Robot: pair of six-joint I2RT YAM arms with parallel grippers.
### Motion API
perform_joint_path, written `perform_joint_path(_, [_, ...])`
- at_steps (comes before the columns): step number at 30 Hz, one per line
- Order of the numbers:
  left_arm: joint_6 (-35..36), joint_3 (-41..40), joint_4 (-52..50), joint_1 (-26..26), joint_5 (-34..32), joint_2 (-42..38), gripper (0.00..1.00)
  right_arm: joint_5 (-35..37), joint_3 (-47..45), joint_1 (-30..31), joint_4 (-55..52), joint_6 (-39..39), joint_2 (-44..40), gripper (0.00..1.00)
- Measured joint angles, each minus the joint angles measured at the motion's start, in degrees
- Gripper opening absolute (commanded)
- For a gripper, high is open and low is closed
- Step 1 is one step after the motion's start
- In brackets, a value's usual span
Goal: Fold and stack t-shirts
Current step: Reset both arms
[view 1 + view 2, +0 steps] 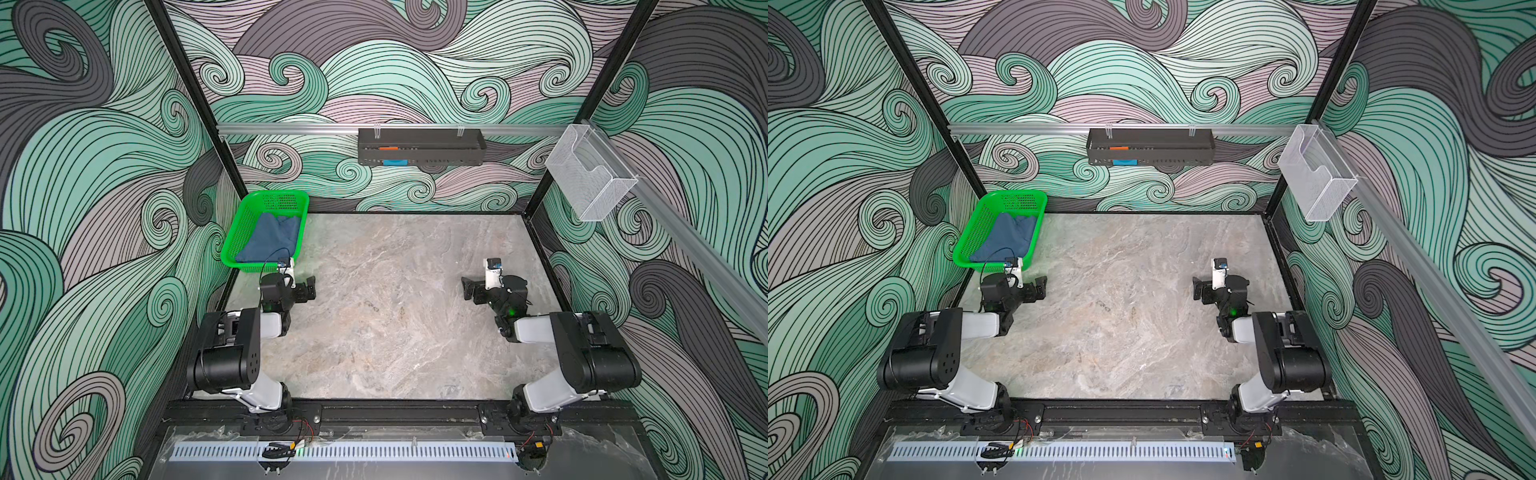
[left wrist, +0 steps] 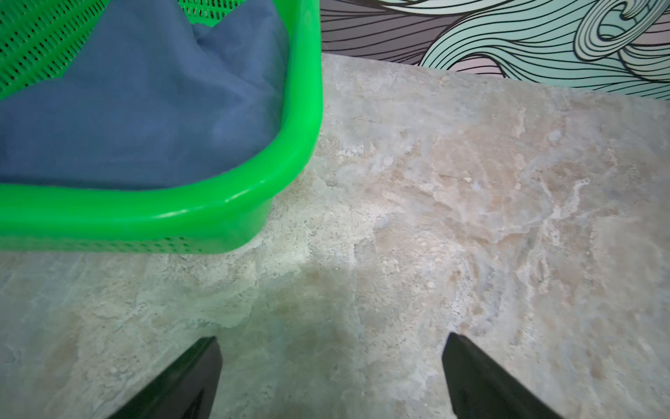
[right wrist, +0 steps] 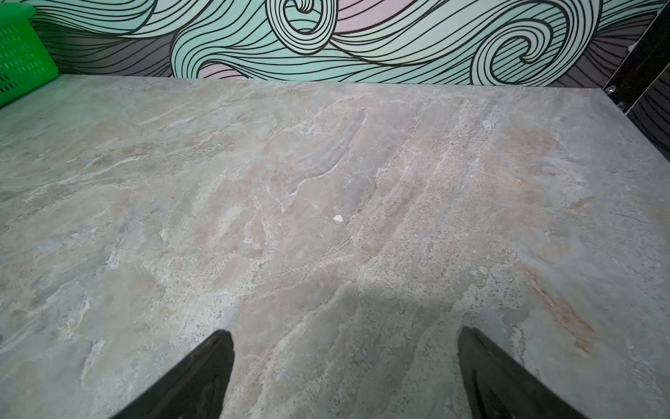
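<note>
A slate-blue t-shirt point(image 1: 270, 239) point(image 1: 1007, 241) lies crumpled inside the green basket point(image 1: 274, 193) point(image 1: 1013, 193) at the far left of the marble table in both top views. My left gripper point(image 1: 309, 288) point(image 1: 1040, 286) hovers just in front of the basket's near corner, open and empty. In the left wrist view the t-shirt point(image 2: 145, 109) fills the basket point(image 2: 181, 212), and the left gripper point(image 2: 331, 337) is over bare marble beside it. My right gripper point(image 1: 467, 286) point(image 1: 1198, 286) point(image 3: 346, 330) is open and empty over the right side of the table, far from the cloth.
The marble table point(image 1: 395, 324) is walled on three sides. A black shelf point(image 1: 419, 151) hangs on the back rail and a clear mesh holder point(image 1: 590, 174) on the right rail. A small white speck point(image 3: 337, 218) lies on the marble. The basket's side point(image 3: 21, 54) shows far off.
</note>
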Motion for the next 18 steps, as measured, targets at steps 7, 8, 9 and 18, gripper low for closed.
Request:
perform_joint_path(7, [0.1,0.4,0.5,-0.7,-1.9,-0.2,0.99,0.9,0.0,0.0,2.8,-1.8,-0.1,0.99])
perform_joint_path(8, [0.1,0.4,0.4,-0.8,-2.1,-0.3,0.99,0.9,-0.1,0.0,3.2,-1.9,-0.1,0.99])
perform_joint_path(9, [0.1,0.4,0.4,-0.9,-2.3,-0.3,0.99,0.9,-0.3,0.1,3.9,-2.1,-0.1,0.99])
perform_joint_path(18, [0.1,0.4,0.3,-0.9,-3.0,-0.5,0.99,0.7,-0.3,-0.3,3.7,-2.1,-0.1,0.99])
